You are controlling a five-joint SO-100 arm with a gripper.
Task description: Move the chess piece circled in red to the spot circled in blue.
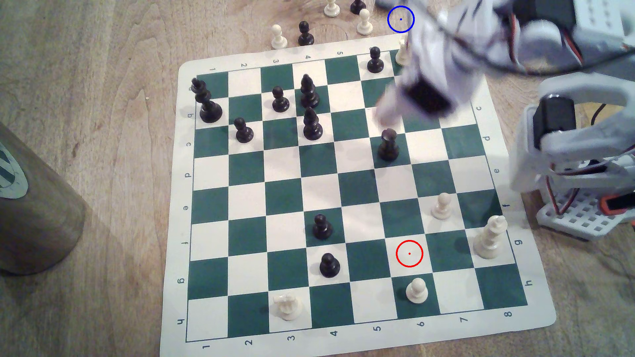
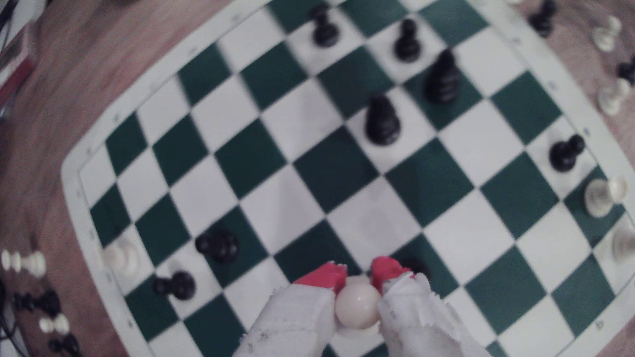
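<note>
While exterior view blurs claw (image 2: 357,274), wrist view shows pawn (image 2: 357,305) clamped.

The blue ring (image 1: 400,19), at the exterior view's top, encloses bare worktop (image 1: 103,103). A white pawn (image 1: 364,22) stands just to its left, with another white piece (image 1: 401,53) on the board edge below it. The blurred tool (image 1: 388,115) hangs over open squares, a black rook (image 1: 388,146) close beneath.

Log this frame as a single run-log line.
phase: carrying | gripper: shut on cream-white plastic pawn, lifted above green-and-white board | red-circled square: vacated | blue-circled spot on wood: not yet filled
</note>
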